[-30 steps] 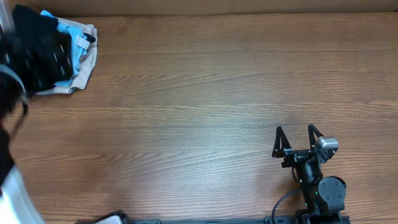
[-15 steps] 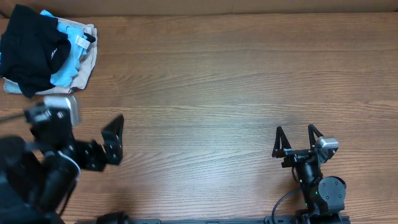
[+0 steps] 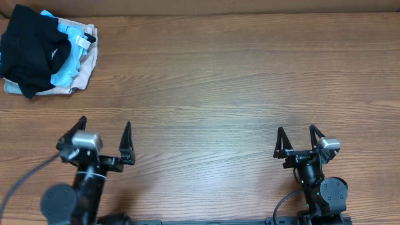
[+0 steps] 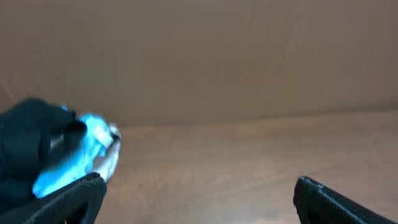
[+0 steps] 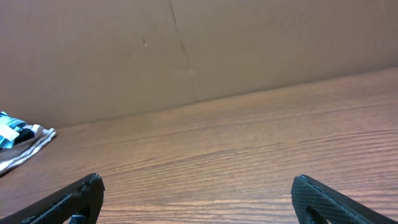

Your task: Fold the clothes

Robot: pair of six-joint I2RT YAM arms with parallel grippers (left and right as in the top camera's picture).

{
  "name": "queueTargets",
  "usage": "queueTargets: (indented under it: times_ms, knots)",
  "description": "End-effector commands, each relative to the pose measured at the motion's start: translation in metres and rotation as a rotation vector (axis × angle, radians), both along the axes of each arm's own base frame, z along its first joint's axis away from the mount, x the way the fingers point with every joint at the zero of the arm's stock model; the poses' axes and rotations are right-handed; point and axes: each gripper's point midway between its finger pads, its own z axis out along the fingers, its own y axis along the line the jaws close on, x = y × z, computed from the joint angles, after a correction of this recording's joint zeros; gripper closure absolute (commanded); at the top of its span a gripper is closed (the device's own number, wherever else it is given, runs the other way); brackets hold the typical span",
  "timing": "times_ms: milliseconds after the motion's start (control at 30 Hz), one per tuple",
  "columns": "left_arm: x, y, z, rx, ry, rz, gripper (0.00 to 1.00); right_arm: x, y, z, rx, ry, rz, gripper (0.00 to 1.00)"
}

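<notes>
A wood-grain table fills the overhead view, its grain running left to right. Along the top edge of that frame a plain brown wall rises behind it. Both wrist views show it as a flat, cardboard-coloured backdrop, with a faint seam in the right one.

Three garments are bunched together in the upper left corner of the overhead frame. The black shirt lies crumpled on top and covers most of the bunch. A light blue garment shows at its right side. A beige garment lies lowest, its edge spreading to the right (a small white tag shows near the top).

The left gripper sits low in the lower left of the overhead frame, fingers pointing toward the top edge. Its jaws are spread wide with nothing between them, well apart from the garments above it. Its wrist view is blurred, with the black shirt and blue fabric at the left edge.

The right gripper sits in the lower right, fingers also pointing up the frame, jaws equally wide and empty. It is far from the black shirt, and its wrist view catches only a sliver of fabric at the left edge.
</notes>
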Motion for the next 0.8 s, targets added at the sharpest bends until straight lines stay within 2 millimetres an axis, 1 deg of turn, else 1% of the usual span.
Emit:
queueTargets:
  times_ms: [0, 100, 200, 300, 533, 633, 700, 733, 767]
  knots:
    - [-0.002, -0.004, -0.02, -0.029, -0.093, -0.013, 0.0, 0.0, 0.002, 0.0, -0.003, -0.01, 0.01, 0.0]
    - [-0.002, -0.006, -0.034, -0.021, -0.141, -0.022, 0.0, 0.0, 0.002, 0.0, -0.003, -0.009, 0.01, 0.0]
    - [0.001, -0.005, -0.054, -0.019, -0.154, -0.021, 0.0, 0.0, 0.002, 0.0, -0.003, -0.009, 0.01, 0.0]
    - [0.004, -0.004, -0.068, -0.017, -0.163, -0.02, 0.0, 0.0, 0.002, 0.0, -0.003, -0.01, 0.01, 0.0]
    - [0.014, -0.003, -0.093, -0.014, -0.187, -0.021, 0.0, 0.0, 0.002, 0.0, -0.003, -0.01, 0.01, 0.0]
    - [0.017, 0.001, -0.114, -0.025, -0.121, 0.0, 0.0, 0.0, 0.002, 0.0, -0.003, -0.01, 0.01, 0.0]
    - [0.018, 0.003, -0.131, -0.035, -0.05, 0.019, 0.0, 0.0, 0.002, 0.0, -0.003, -0.009, 0.01, 0.0]
    - [0.018, 0.004, -0.143, -0.042, -0.001, 0.025, 0.0, 0.0, 0.002, 0.0, -0.003, -0.01, 0.01, 0.0]
    - [0.018, 0.005, -0.147, -0.044, 0.014, 0.029, 0.0, 0.0, 0.002, 0.0, -0.003, -0.01, 0.01, 0.0]
